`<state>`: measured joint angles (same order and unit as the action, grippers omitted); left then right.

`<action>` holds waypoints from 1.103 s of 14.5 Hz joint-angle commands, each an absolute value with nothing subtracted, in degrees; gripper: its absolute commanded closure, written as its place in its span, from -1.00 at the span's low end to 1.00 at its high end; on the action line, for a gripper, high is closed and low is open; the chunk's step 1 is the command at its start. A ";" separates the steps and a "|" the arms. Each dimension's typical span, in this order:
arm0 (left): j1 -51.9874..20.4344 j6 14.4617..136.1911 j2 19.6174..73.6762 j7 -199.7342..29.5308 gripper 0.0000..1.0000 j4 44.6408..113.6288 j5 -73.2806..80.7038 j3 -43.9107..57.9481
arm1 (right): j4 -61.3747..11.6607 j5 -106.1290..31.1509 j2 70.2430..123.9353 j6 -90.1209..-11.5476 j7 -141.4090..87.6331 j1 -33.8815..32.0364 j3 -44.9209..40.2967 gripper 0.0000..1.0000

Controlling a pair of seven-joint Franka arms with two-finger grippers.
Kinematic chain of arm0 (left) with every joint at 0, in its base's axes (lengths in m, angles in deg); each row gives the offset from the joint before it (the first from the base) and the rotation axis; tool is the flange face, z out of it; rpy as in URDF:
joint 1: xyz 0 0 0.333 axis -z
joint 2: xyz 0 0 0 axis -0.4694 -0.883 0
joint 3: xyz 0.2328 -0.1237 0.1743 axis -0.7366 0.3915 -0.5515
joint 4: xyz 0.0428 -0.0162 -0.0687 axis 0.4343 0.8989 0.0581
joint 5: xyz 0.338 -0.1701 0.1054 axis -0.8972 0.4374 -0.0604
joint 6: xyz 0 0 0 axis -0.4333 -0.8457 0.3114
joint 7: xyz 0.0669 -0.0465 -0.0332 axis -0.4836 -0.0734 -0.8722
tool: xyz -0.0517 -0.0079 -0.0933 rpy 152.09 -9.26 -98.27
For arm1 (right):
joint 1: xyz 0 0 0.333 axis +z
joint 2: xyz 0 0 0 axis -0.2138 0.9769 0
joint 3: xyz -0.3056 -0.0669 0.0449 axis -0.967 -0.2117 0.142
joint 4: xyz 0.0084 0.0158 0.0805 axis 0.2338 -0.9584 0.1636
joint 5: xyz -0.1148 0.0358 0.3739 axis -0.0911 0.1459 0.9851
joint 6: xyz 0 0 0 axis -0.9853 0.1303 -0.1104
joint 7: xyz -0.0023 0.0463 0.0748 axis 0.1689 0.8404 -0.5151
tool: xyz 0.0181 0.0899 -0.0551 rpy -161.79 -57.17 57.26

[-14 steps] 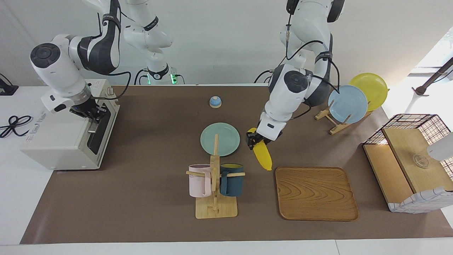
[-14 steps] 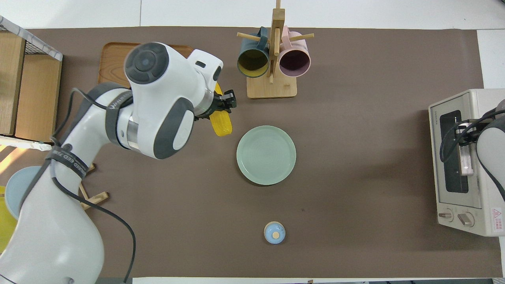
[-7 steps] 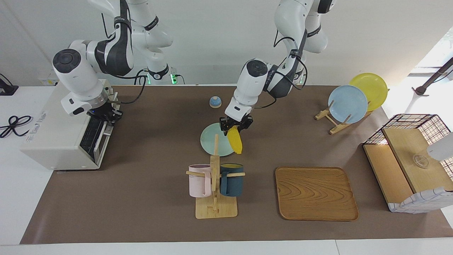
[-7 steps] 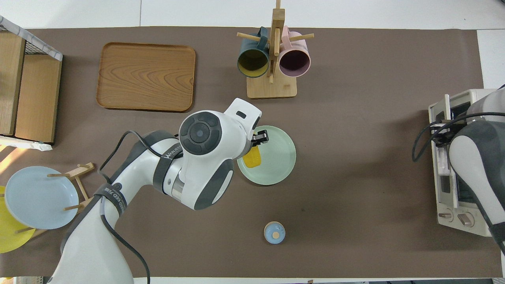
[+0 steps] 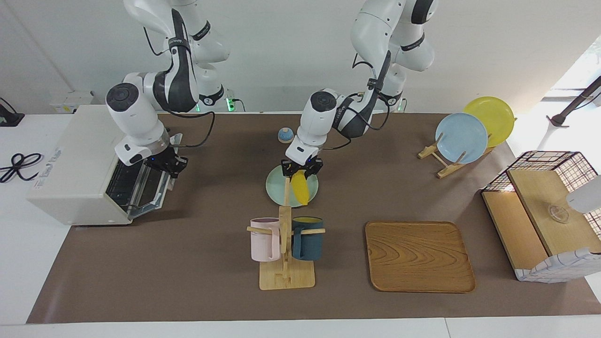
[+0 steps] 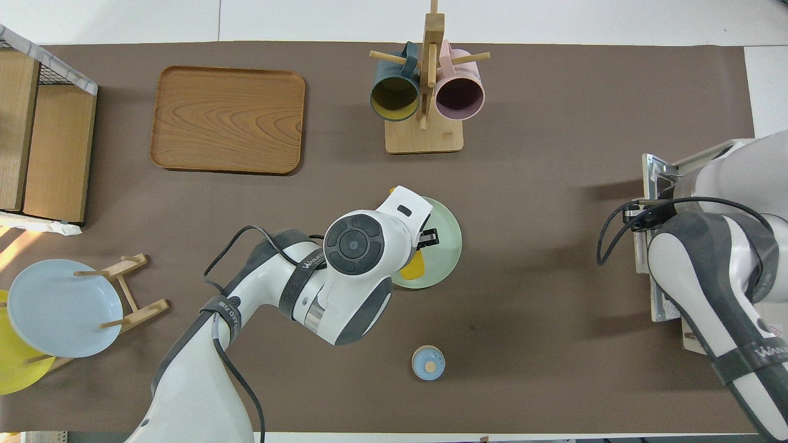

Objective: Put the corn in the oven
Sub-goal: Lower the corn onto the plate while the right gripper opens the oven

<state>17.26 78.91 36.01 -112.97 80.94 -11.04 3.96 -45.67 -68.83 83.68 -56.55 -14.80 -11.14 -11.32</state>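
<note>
The yellow corn (image 5: 300, 188) is held roughly level in my left gripper (image 5: 300, 170), which is shut around its middle over the mint plate (image 5: 280, 187). In the overhead view the corn (image 6: 414, 268) pokes out from under the left wrist, above the plate (image 6: 448, 239). The off-white oven (image 5: 80, 162) stands at the right arm's end of the table. Its glass door (image 5: 149, 187) is tilted partway open. My right gripper (image 5: 168, 164) is shut and hooked at the door's bar handle. Seen from overhead, the right arm hides most of the oven; the door (image 6: 659, 301) shows edge-on.
A wooden mug rack (image 5: 285, 244) with a pink and a dark teal mug stands just farther from the robots than the plate. A wooden tray (image 5: 419, 256), a plate stand (image 5: 462, 136) with two plates and a basket shelf (image 5: 544, 211) fill the left arm's end. A small blue knob (image 5: 285, 135) sits near the robots.
My left gripper has carried the corn from beside the tray to over the mint plate, toward the oven. My right gripper has pulled the oven door from closed to partway open.
</note>
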 commanded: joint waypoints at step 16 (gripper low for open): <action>9.56 63.80 44.92 -105.54 -1.00 77.36 -15.97 0.21 | -48.13 -66.68 87.37 -62.47 -7.05 -1.39 -12.06 1.00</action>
<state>13.36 69.53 42.09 -108.75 78.97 -13.47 0.45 -51.12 -68.53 88.13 -67.13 -10.40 -5.48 -11.63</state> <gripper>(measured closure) 0.000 0.991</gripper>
